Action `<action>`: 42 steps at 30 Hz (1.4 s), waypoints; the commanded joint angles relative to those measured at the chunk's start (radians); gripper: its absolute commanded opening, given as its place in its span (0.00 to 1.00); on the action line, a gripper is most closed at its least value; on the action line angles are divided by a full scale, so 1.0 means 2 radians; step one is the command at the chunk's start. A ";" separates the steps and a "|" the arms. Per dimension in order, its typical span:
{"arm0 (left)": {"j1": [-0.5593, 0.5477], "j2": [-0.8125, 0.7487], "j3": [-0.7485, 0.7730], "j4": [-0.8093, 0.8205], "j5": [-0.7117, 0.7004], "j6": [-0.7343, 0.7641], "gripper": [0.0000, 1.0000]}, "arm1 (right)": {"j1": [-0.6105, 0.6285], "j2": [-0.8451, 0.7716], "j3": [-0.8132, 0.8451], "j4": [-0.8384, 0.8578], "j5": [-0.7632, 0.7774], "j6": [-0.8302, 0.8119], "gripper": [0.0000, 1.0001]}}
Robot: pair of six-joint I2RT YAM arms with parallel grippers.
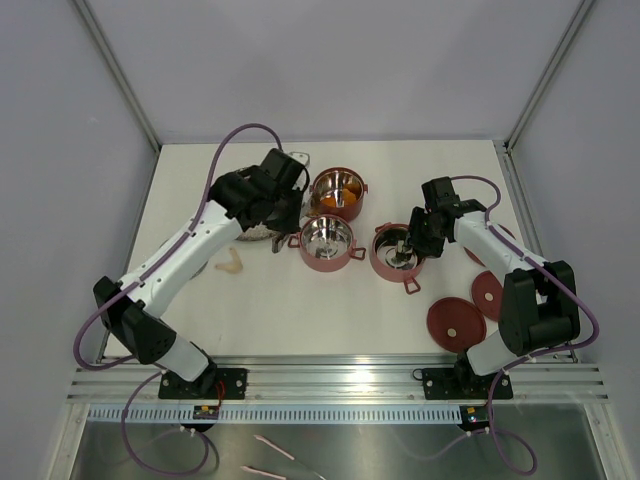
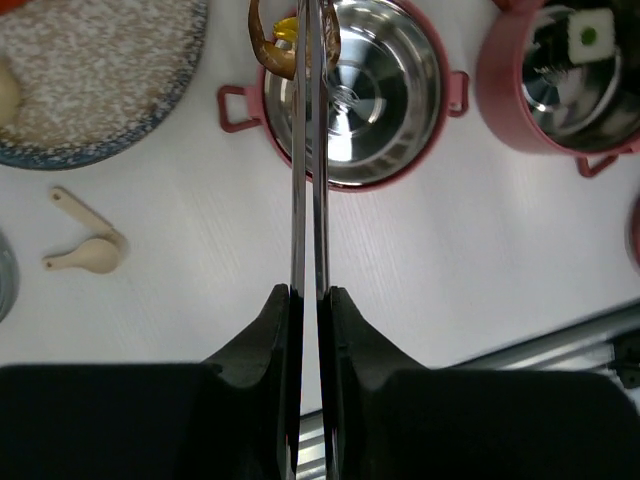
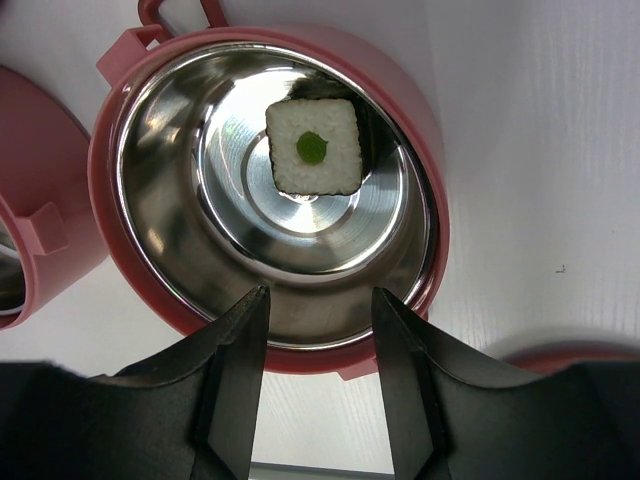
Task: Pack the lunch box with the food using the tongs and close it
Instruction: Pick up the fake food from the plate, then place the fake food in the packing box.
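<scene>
Lunch box (image 1: 330, 266) first: three round dark-red metal tiers with shiny steel insides, all standing open in the middle of the white table (image 1: 260, 310). The rear tier (image 1: 358, 208) has orange food (image 1: 335, 200) in the bottom. Just in front of it, the middle tier (image 2: 390, 120) shows bare steel. The right tier (image 3: 200, 230) holds one white square piece (image 3: 313, 147) with a dark edge and a green dot, lying flat near the middle. Flat dark-red disc lids (image 1: 457, 323) lie off to the right by the right arm, apart from the tiers.

Now the left pincer (image 2: 308, 295): it's clamped on the long, thin silvery metal tongs (image 2: 298, 200), squeezing the two arms nearly together. Out at the tips the tongs pinch a curled brown food piece (image 2: 268, 50) with a bit of yellow showing, right over the rim of the middle tier.

The right pincer (image 3: 320, 320) hovers above the near rim of the right tier, fingers apart, nothing held between them. Whether it touches the rim, I can't tell.

A grey speckled round plate (image 2: 90, 90) sits left of the tiers, and a cream-coloured little spoon (image 2: 90, 252) lies on the table near it.
</scene>
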 commanded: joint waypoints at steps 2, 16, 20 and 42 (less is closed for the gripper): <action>-0.022 0.001 -0.017 0.006 0.062 0.030 0.00 | 0.005 -0.016 0.009 -0.001 0.006 0.005 0.53; -0.057 0.023 -0.073 0.049 0.102 0.023 0.19 | 0.006 -0.021 0.008 -0.004 0.006 0.003 0.53; -0.058 0.026 -0.076 0.055 0.092 0.020 0.29 | 0.007 -0.023 0.004 -0.003 0.005 0.004 0.53; -0.036 -0.019 0.001 0.028 -0.033 0.004 0.27 | 0.006 -0.018 -0.004 0.005 0.003 -0.001 0.53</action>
